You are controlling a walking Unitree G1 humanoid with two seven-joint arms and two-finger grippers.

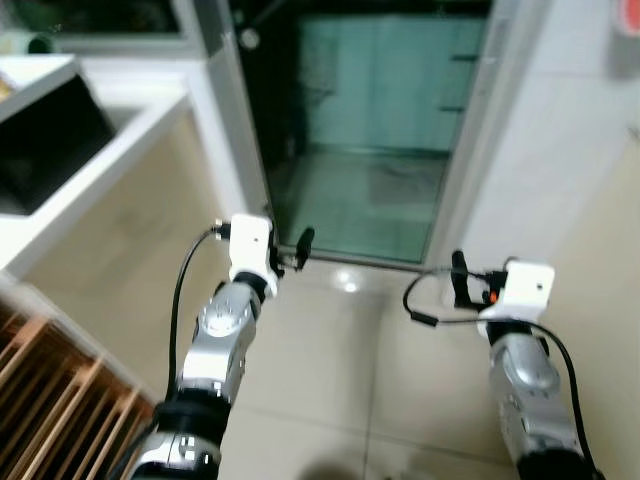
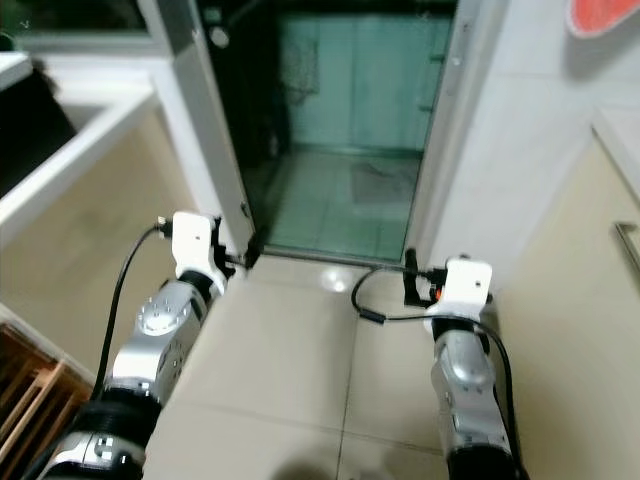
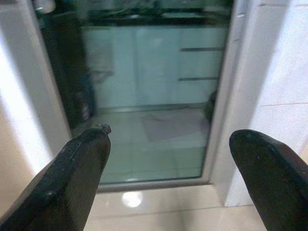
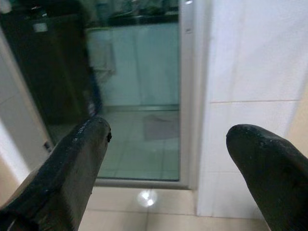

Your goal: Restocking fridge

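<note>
The left gripper [image 1: 303,243] and right gripper [image 1: 459,272] are both raised over the tiled floor [image 1: 330,350], each with its 2 black fingers spread wide and holding nothing. At 12 o'clock stands a glass door [image 1: 370,150] in a pale frame; through it a dim room with pale cabinets [image 3: 159,62] can be made out. At 10 o'clock runs a white counter [image 1: 90,170]. I cannot pick out a fridge or any stock, so where to grasp it and how it will handle cannot be judged yet.
</note>
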